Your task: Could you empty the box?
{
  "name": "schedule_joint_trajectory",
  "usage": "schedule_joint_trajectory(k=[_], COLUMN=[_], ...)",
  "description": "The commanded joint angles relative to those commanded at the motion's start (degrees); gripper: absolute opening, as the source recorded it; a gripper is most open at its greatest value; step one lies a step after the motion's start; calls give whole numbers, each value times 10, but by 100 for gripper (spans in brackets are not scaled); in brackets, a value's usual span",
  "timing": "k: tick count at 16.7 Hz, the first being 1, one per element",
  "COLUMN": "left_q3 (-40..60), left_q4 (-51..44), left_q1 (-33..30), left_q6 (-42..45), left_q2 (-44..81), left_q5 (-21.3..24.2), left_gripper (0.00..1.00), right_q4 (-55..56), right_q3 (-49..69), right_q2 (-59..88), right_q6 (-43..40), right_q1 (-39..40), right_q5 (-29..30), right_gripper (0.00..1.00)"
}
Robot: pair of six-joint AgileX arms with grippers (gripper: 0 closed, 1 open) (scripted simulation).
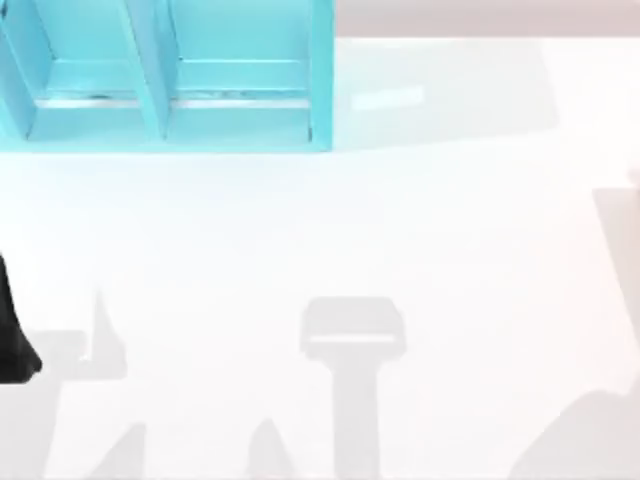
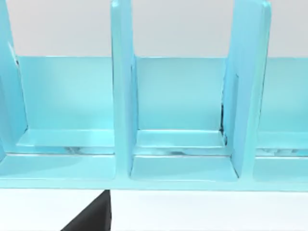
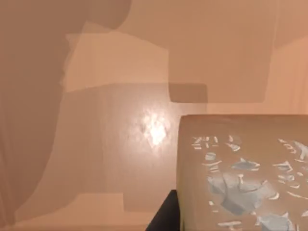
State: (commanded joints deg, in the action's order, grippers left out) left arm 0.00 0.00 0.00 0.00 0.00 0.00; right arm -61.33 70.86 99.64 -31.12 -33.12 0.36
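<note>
The turquoise box [image 1: 170, 80] stands on the white table [image 1: 400, 220], its compartments directly facing my left wrist. I cannot tell either gripper's grip state.

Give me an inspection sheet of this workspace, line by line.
Surface: white table, crossed by grey shadows.
Job's things: a turquoise rack with upright dividers stands at the far left of the table; its compartments look bare in the left wrist view. A tan speckled block lies close under the right wrist camera.
Clutter: nothing seen.
Grippers: a dark part of the left arm sits at the table's left edge.
Cables: nothing seen.
Surroundings: plain pale backdrop.
</note>
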Motion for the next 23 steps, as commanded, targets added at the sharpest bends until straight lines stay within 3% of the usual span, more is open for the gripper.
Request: schedule_joint_trajectory(k=[6, 14, 17, 23], left_q3=[0, 0, 0, 0], left_q4=[0, 0, 0, 0], left_q1=[0, 0, 0, 0], left_q6=[0, 0, 0, 0], left_q2=[0, 0, 0, 0], left_q5=[0, 0, 0, 0], left_gripper=[100, 100, 100, 100], right_q4=[-157, -164, -156, -120], right_q3=[121, 136, 161, 228], right_q2=[-38, -28, 7, 100], right_q6=[-1, 16, 74, 259], right_q1=[0, 21, 90, 300], right_q5=[0, 1, 4, 7], right_gripper=[0, 0, 0, 0])
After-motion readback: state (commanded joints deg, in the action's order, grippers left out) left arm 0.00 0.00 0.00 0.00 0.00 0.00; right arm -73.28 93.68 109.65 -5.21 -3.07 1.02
